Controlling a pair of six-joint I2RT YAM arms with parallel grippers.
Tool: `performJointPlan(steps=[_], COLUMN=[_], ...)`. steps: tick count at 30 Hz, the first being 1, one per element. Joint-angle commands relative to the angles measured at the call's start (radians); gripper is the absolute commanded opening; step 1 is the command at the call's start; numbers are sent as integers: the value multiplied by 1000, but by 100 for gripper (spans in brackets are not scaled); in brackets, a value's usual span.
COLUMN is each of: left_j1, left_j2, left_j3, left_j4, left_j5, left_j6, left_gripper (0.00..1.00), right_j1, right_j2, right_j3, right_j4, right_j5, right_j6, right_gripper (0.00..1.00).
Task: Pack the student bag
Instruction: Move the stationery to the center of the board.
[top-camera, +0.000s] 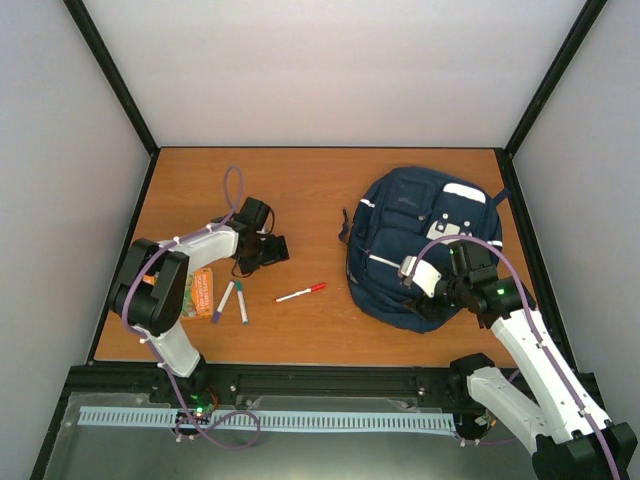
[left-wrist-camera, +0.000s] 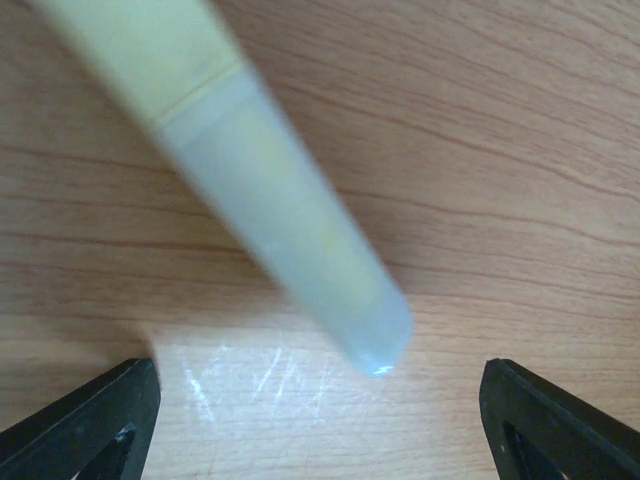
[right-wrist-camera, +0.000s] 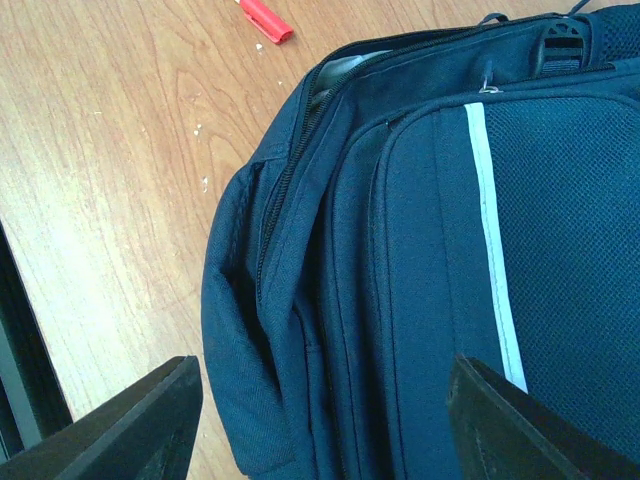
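The student bag (top-camera: 405, 240) is a navy backpack with a thin white stripe, lying flat at the right of the table. In the right wrist view its side (right-wrist-camera: 400, 250) fills the middle and right of the frame, and the zipper (right-wrist-camera: 290, 170) gapes a little, showing grey lining. My right gripper (top-camera: 441, 292) (right-wrist-camera: 330, 430) hovers open over the bag's near edge, its fingers (right-wrist-camera: 130, 420) wide on either side of the seam. My left gripper (top-camera: 268, 252) (left-wrist-camera: 320, 430) is open low over the wood. A blurred pale stick with a yellowish end (left-wrist-camera: 280, 210) lies ahead of its fingers (left-wrist-camera: 90, 420), untouched.
A red-capped pen (top-camera: 300, 293) (right-wrist-camera: 265, 20) lies mid-table, left of the bag. Two markers (top-camera: 233, 300) and an orange packet (top-camera: 203, 292) lie beside the left arm. Black frame posts and grey walls bound the table (top-camera: 320, 190).
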Motion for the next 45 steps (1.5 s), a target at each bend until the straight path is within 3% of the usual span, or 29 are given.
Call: performJointPlan(steps=[1, 5, 20, 26, 32, 45], left_j1=[-3, 10, 61, 42, -51, -173], left_j2=[-27, -24, 415, 473, 476, 548], left_j3=[45, 128, 581, 634, 605, 615], left_j4=[-63, -115, -122, -109, -46, -16], left_j5=[-86, -179, -74, 6, 93, 81], left_j6=[-56, -54, 29, 52, 88, 81], left_gripper=[90, 94, 90, 72, 60, 40], right_j1=[-3, -3, -2, -3, -2, -2], right_j2=[-15, -42, -60, -55, -45, -29], right_j3=[-12, -32, -35, -43, -49, -46], right_j4=[-9, -12, -10, -2, 4, -4], right_j5=[15, 33, 46, 51, 47, 35], right_j6=[-2, -11, -5, -7, -13, -20], right_gripper=[68, 68, 67, 65, 64, 58])
